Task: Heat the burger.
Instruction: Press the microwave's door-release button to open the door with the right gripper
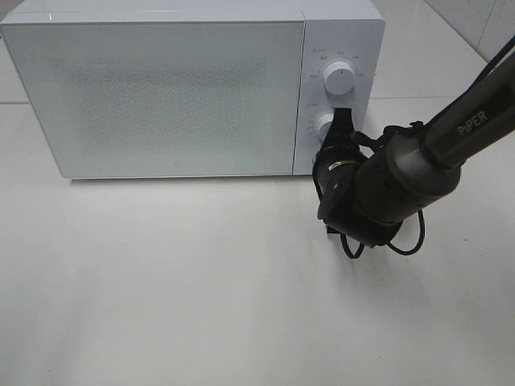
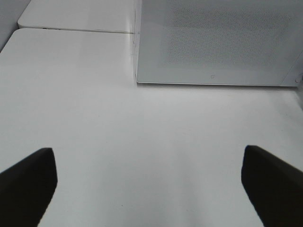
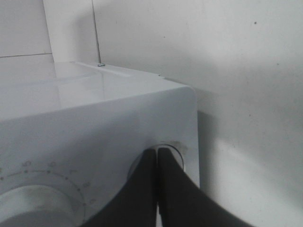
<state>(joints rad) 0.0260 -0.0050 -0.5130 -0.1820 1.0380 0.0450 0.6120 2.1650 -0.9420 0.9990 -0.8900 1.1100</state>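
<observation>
Microwave door [image 1: 161, 96] closed; right tool [image 1: 343, 117], jaws together, touches lower knob [image 1: 323, 126] at its 3 o'clock; left tool [image 2: 149, 182] gapes empty above desk [image 1: 201, 281].

Bright, soft shadows; slight blur

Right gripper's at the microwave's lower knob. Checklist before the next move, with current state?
1. Microwave door closed: ok.
2. Burger inside: cannot tell, it shows in no view.
3. Right gripper shut, tips at the lower knob: ok.
4. Tips actually touching that knob: cannot tell.
5. Upper knob free of the gripper: ok.
6. Left gripper open above the table, nothing between its fingers: ok.
</observation>
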